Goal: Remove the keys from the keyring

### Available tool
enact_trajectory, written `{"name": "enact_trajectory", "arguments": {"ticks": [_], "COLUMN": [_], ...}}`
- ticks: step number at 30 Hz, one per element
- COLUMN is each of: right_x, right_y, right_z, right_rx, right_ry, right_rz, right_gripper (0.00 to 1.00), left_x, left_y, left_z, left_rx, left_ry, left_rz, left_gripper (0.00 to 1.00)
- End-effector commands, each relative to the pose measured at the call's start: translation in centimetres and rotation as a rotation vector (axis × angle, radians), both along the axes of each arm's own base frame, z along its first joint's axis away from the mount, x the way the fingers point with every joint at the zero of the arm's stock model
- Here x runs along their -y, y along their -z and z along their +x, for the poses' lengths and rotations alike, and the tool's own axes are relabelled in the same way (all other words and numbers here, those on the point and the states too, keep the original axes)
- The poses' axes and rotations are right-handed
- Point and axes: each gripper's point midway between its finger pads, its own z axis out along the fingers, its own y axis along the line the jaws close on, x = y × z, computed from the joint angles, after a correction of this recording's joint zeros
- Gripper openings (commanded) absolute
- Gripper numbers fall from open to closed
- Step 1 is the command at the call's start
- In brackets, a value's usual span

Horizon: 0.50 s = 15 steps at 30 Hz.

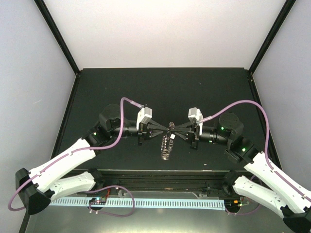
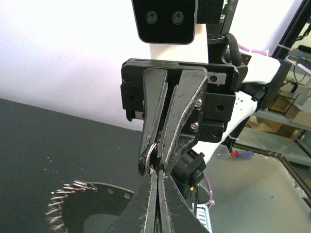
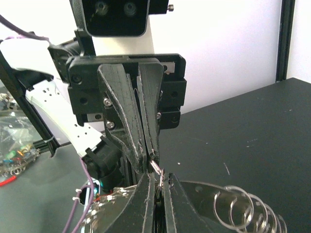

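Shows, from above, two white-and-black robot arms reaching inward over a black table [image 1: 121, 87] to meet tip to tip. At left, the left gripper [image 1: 167, 129]: jaws pressed together, nipping a small silver wire loop [image 3: 156, 167] right at the fingertips. Directly beneath the meeting tips, hanging down and apparently off the table: one flat round grey metal keyring [image 1: 167, 145], wide central hole, rim fringed with small wire loops too many and too overlapped to count. At right, the right gripper [image 1: 175, 130]: jaws likewise closed, clamped on what looks like the same small loop from the opposite side. Held up between the two pinches, probably to steady the ring on one side while working a key off on the other. No tiny slim silvery key told apart from the loops in any view; possibly hidden in the pinch. Count: two grippers, one ring, keys not countable.
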Motion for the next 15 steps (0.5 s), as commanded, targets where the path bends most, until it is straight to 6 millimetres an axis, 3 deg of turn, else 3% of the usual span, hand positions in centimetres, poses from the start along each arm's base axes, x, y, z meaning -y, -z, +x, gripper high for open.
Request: {"name": "enact_trajectory", "arguments": {"ticks": [1, 7, 15], "right_x": [0.1, -0.1, 0.6], "right_y": [-1.1, -1.2, -2.7], "right_z": [0.6, 0.0, -0.6], "right_rx": [-0.026, -0.066, 0.002], "right_ry": [0.029, -0.009, -0.008], "right_rz": [0.069, 0.112, 0.167], "right_gripper": [0.01, 0.01, 0.01], "left_x": [-1.1, -1.6, -1.6], "left_y": [-3.8, -5.0, -3.7], "left_z": [-1.6, -1.8, -1.6], "left_rx": [0.094, 0.132, 0.111], "left_ry": [0.023, 0.003, -0.018], "left_rz": [-0.163, -0.208, -0.165], "left_gripper": [0.01, 0.01, 0.02]}}
